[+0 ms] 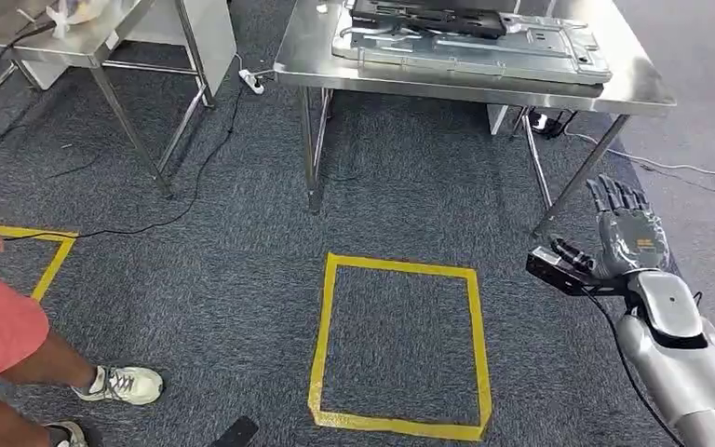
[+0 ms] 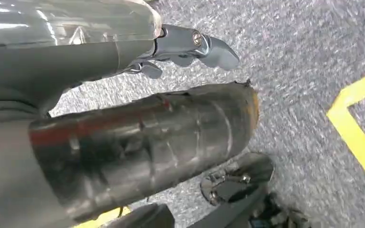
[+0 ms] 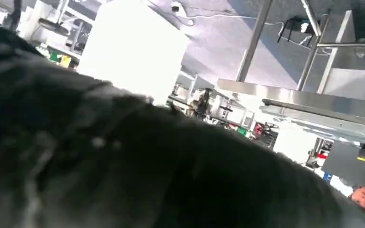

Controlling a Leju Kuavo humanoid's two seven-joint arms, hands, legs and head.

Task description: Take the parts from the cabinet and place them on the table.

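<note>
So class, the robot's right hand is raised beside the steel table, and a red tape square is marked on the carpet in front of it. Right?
Not quite. The tape square on the carpet is yellow, not red, as the head view shows. The rest stands: the right hand is raised beside the steel table.

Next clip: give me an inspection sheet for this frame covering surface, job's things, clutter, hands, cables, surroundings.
Surface: steel table ahead, beyond a yellow tape square on grey carpet.
Job's things: grey metal panel lies flat on the table, a black part on top of it.
Clutter: second steel table at left with a white bag on it.
Hands: right hand raised, fingers apart, a black block at its thumb side; whether it is gripped is unclear. Left hand hangs over the carpet, curled fingertips visible.
Cables: power strip and black cable on the floor.
Surroundings: person in red shorts at left.
</note>
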